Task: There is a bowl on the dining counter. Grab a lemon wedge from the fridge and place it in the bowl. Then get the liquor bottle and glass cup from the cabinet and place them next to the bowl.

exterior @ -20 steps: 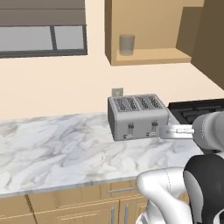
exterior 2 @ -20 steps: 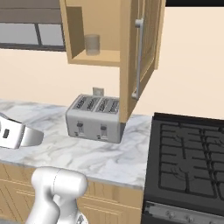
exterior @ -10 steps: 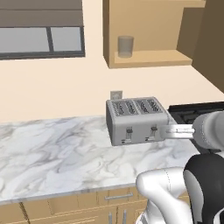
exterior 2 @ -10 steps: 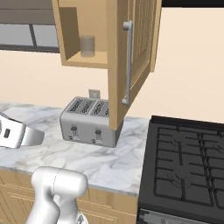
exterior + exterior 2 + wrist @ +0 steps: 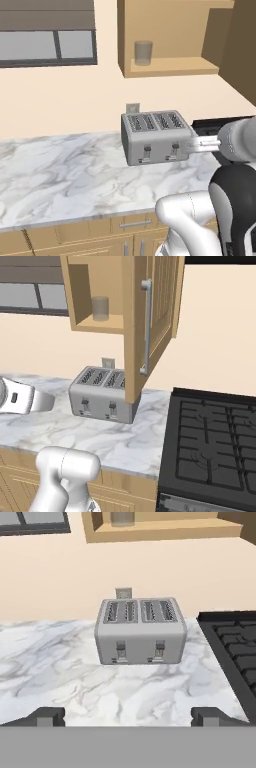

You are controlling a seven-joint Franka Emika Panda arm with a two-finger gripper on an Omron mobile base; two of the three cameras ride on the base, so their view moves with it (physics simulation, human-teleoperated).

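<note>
Up on the shelf of the open cabinet (image 5: 170, 67) stands the cup (image 5: 143, 52), a short, see-through grey tumbler with straight sides, upright and alone near the shelf's left end. The cabinet is light tan wood, hung on a cream wall.

Below it, a silver four-slot toaster (image 5: 156, 137) sits on the counter (image 5: 60, 175), a white-and-grey marbled top. A small wall outlet (image 5: 132, 107) shows just behind the toaster. A black stove (image 5: 210, 446) lies to the toaster's right, touching the counter's edge.

From the left base view, the shelf is seen nearly head-on and a grey window (image 5: 47, 47) shows to its left. From the right base view, the cabinet's swung-open door (image 5: 152, 321) with its long grey handle (image 5: 145, 326) hangs in front of the toaster's right end, and the stove's burner grates are plain. From the hand view, the toaster is centred and the cup's upper part is cut by the top edge.

The hand (image 5: 127, 716) is open, its two dark fingertips set wide apart and holding nothing, low over the counter and well below the cup.
</note>
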